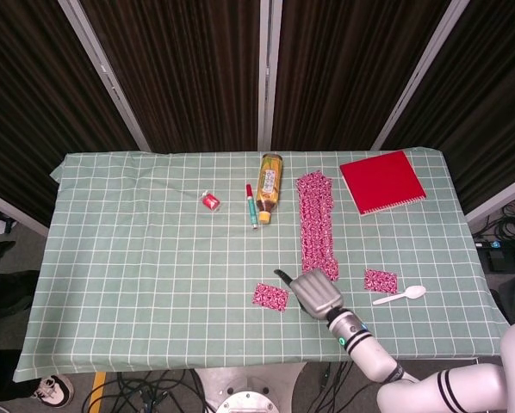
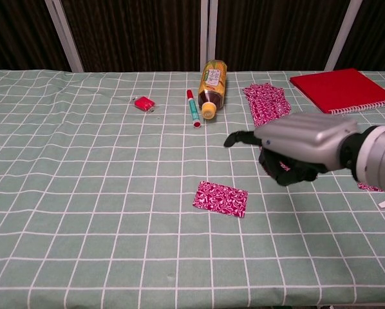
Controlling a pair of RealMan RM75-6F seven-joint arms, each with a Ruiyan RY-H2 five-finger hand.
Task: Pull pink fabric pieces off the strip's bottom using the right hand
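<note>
The long pink patterned strip (image 1: 316,225) lies lengthwise right of centre; in the chest view only its far end (image 2: 264,103) shows, the rest hidden behind my right hand (image 2: 302,151). That hand (image 1: 313,291) hovers above the table at the strip's near end, index finger stretched left, other fingers curled downward, holding nothing. A loose pink piece (image 1: 269,296) (image 2: 221,198) lies flat on the cloth to the hand's left, apart from it. Another pink piece (image 1: 380,280) lies to the right. My left hand just shows at the head view's left edge.
A tea bottle (image 1: 269,182) lies beside a red-capped marker (image 1: 251,205), with a small red object (image 1: 210,201) further left. A red notebook (image 1: 382,181) sits at the back right. A white spoon (image 1: 400,295) lies near the front right edge.
</note>
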